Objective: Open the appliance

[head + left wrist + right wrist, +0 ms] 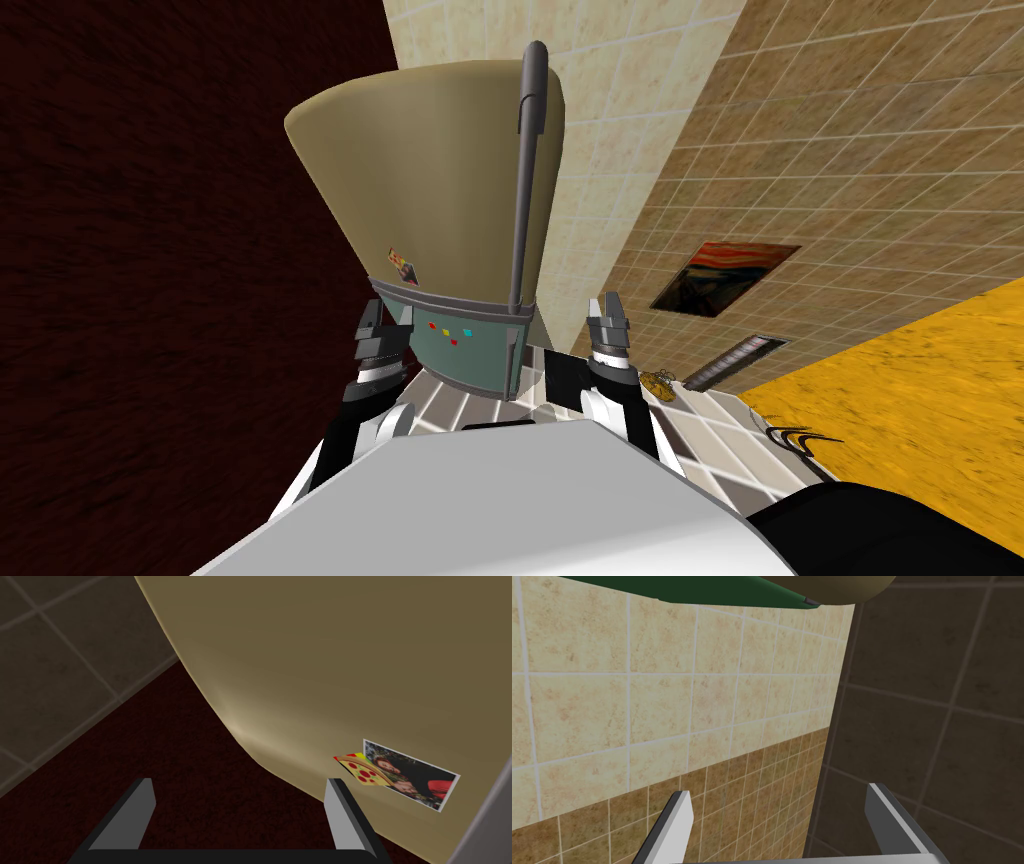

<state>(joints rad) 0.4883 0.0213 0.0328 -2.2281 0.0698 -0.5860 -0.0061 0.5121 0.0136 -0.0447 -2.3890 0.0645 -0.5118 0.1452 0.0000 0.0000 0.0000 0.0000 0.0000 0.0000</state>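
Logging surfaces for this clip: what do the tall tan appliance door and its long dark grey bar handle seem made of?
Tan appliance door: smooth, satin, possibly painted metal, judging by one soft sheen. Dark grey bar handle: even matte look, no texture; plastic or coated metal, cannot tell.

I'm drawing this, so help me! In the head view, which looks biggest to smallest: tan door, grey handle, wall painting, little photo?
1. tan door
2. grey handle and wall painting, unsure: handle longer, painting wider and farther away
3. little photo
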